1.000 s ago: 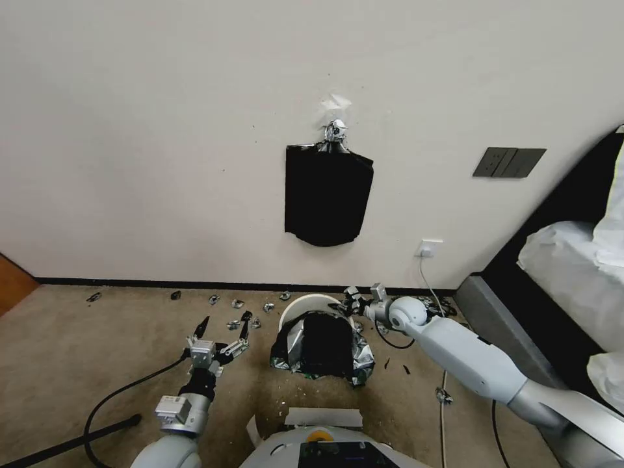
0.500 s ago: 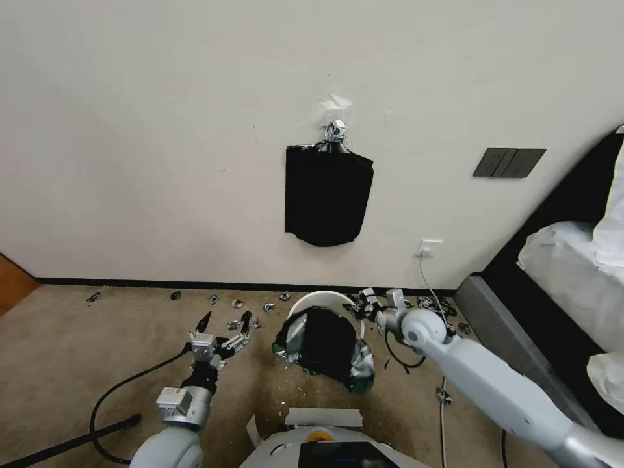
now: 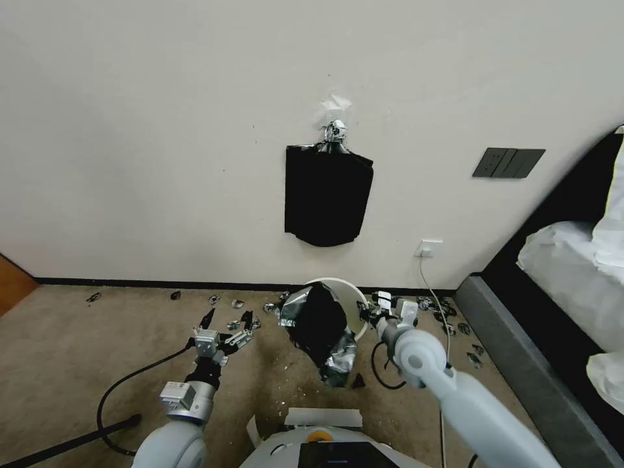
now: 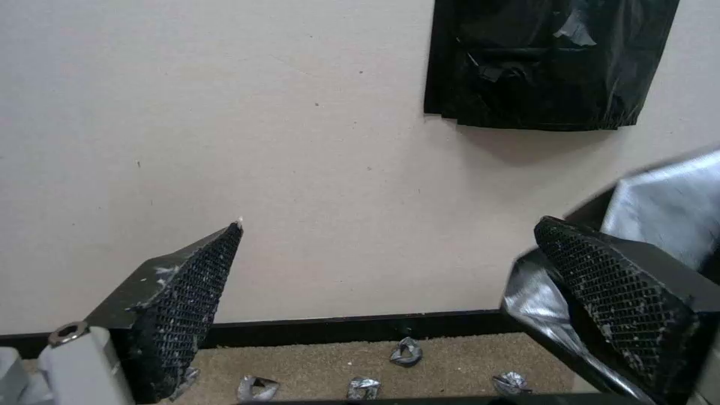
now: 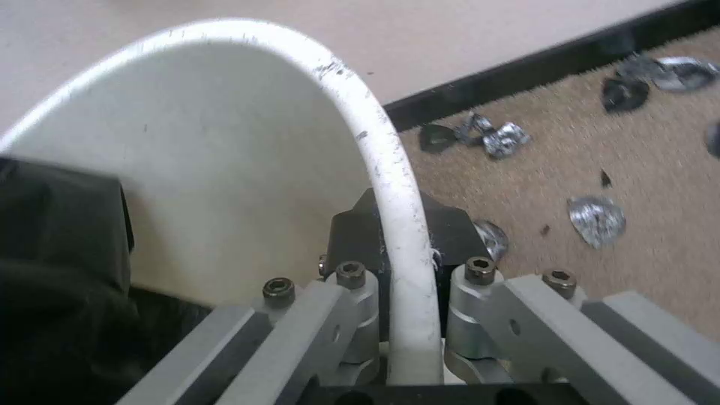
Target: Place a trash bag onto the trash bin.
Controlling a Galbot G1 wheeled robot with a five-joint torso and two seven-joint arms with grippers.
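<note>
Head view: trash bin (image 3: 351,305) tipped above beige carpet (image 3: 78,338) near the white wall (image 3: 162,130), trash bag (image 3: 322,331) draped from it, right end effector (image 3: 372,316) beside; left wrist: left end effector (image 4: 397,298) spread, empty; right wrist: clamped on bin rim (image 5: 401,214), foil scraps (image 5: 596,212) right.

Trash bag (image 3: 322,331) hides trash bin (image 3: 351,305) front (base unseen); floor scraps (image 3: 235,304) unidentifiable.
</note>
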